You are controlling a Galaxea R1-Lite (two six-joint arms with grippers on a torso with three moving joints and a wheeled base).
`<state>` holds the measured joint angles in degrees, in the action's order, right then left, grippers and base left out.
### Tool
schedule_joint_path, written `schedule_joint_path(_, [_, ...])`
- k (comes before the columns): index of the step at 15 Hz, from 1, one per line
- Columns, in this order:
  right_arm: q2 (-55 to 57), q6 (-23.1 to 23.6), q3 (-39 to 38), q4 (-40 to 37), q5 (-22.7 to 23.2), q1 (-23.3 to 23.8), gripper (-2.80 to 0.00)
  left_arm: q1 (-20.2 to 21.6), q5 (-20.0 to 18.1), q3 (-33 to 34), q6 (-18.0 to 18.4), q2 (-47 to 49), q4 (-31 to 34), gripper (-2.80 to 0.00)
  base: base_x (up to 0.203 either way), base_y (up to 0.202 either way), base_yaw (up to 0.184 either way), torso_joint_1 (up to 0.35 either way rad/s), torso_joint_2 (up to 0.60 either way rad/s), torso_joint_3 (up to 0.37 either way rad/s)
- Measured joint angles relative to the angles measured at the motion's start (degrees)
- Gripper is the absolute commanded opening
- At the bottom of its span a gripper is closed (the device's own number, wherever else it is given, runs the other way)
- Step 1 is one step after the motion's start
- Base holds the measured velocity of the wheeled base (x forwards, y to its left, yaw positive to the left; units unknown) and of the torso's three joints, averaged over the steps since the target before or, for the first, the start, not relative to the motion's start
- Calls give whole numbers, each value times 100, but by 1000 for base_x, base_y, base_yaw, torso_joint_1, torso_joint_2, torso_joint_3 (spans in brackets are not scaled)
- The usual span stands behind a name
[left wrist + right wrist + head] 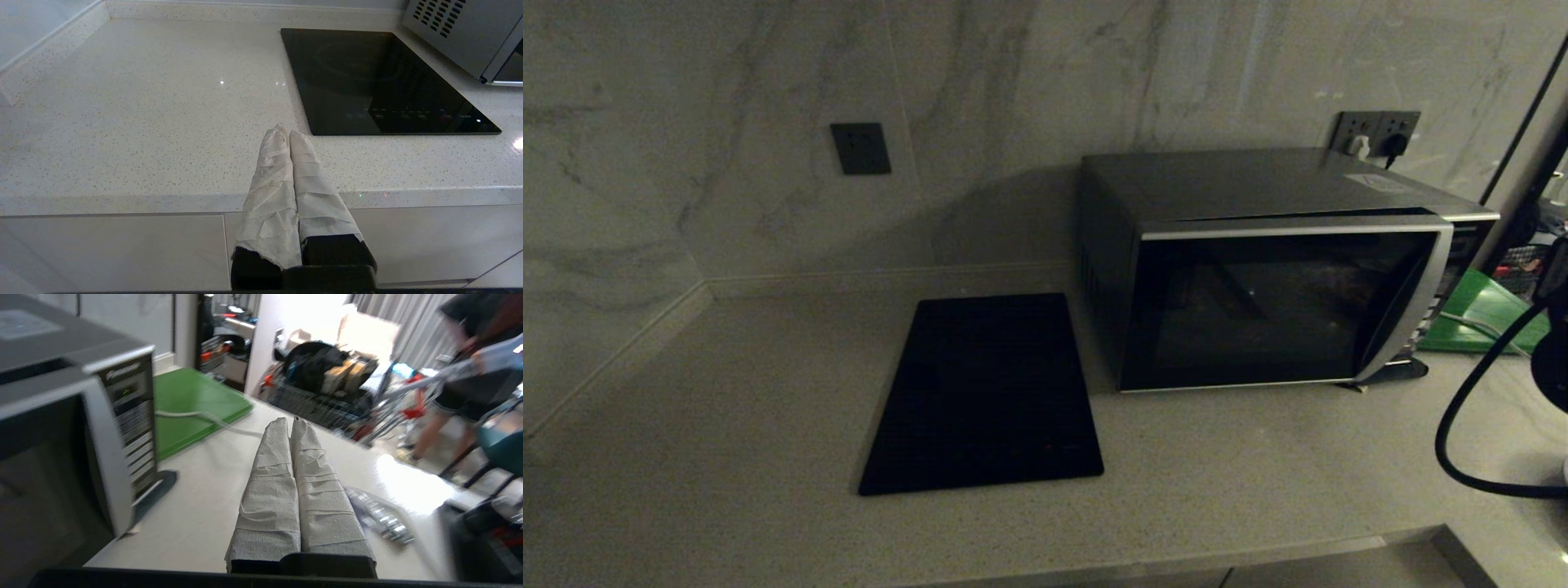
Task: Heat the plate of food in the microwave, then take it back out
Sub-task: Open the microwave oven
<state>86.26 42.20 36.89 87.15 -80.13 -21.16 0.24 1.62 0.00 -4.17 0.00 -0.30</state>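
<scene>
On the counter (768,457) in the head view, the microwave (1274,278) sits with its door not quite flush; the plate of food shows nowhere, perhaps inside. From the left wrist, the left gripper (284,132) is pressed together, parked off the counter's edge. From the right wrist, the right gripper (291,421) is closed and empty beside the microwave's button panel (132,420), likely placed to work it.

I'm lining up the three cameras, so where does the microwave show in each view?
Head view: the microwave fills the centre-right, door slightly ajar.
Left wrist view: only its vented side corner shows, beside the black cooktop.
Right wrist view: its door and button panel fill one side.
Shared landmark: the pale speckled countertop.
</scene>
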Motion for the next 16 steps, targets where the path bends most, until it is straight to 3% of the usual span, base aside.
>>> schedule_joint_path(6, [-681,1659,1000,-346,-5,0,-280,0,0,0,-1,0,-2,-280,0,0,0,0,0,0])
schedule_joint_path(10, [-1709,3653,1760,-1429,-268,0,-280,0,0,0,-4,0,0,-280,0,0,0,0,0,0])
schedule_joint_path(16, [-2259,7048,4651,-2556,-680,472,-280,0,0,0,-1,0,-2,-280,0,0,0,0,0,0])
